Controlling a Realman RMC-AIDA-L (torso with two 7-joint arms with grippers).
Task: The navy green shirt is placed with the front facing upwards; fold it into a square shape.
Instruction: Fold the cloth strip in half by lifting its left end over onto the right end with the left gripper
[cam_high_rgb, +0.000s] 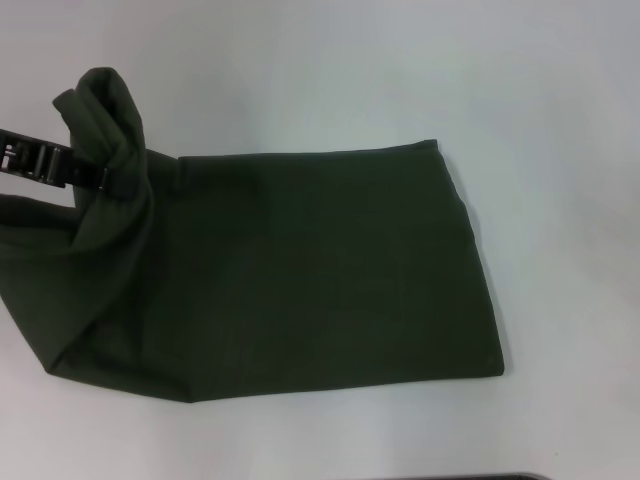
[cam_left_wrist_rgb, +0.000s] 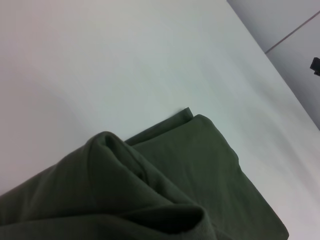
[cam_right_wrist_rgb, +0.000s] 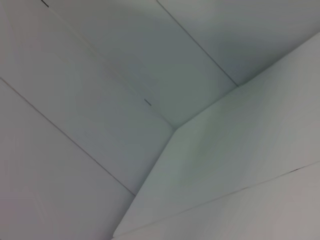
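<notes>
My left pincer (cam_high_rgb: 105, 178) is clamped on the shirt (cam_high_rgb: 300, 270), its left end lifted off the table (cam_high_rgb: 560, 100). I should carry it across, aligning edges squarely.

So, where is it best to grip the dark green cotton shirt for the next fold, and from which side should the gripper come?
Probably the bunched end of the dark green cotton shirt on the robot's left, coming from that left side. There the cloth stands up in a raised fold, easy to pinch, and the left gripper already pinches it. The rest lies flat on the white table, offering no lifted edge.
</notes>
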